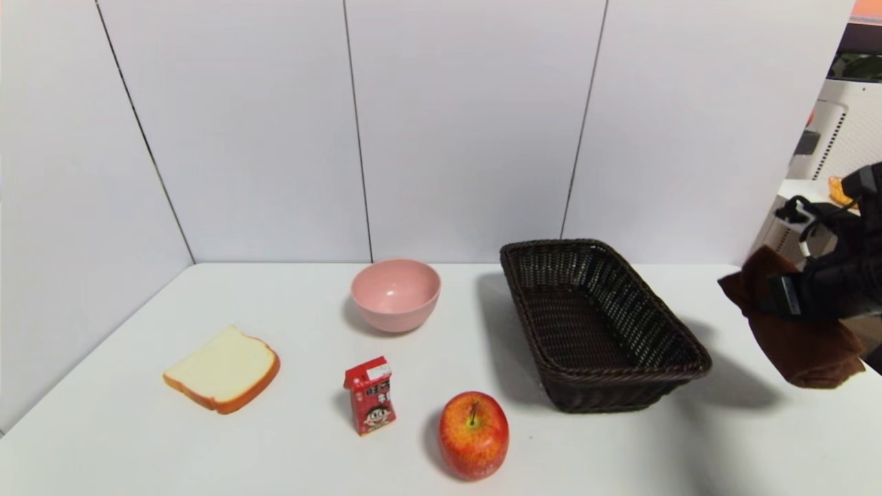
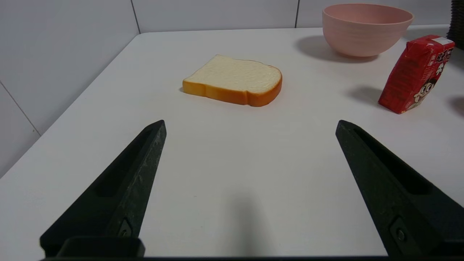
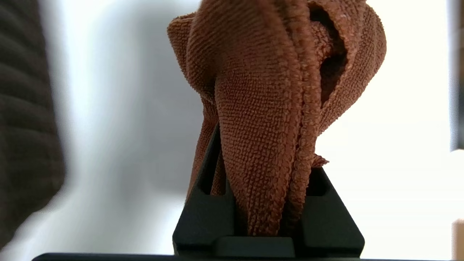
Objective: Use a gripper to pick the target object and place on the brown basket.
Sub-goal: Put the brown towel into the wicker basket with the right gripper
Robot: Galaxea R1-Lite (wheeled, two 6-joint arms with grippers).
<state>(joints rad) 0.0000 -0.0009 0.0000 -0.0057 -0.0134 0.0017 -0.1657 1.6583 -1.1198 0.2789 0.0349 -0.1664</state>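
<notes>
White panel walls [image 1: 468, 124] with dark seams rise behind and left of the white table [image 1: 138, 427]. Right of the table stands white furniture [image 1: 844, 138], with orange above it.

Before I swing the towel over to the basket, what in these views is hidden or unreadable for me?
- Right gripper, head view: the towel wraps its fingertips, and the arm runs off the edge.
- Right wrist view: the towel fills the middle of the picture; the basket is only a blurred edge, so clearance is unknown.
- Left gripper: absent from the head view; seen only in its wrist view, open over the table.
- Milk carton: print too small.
</notes>
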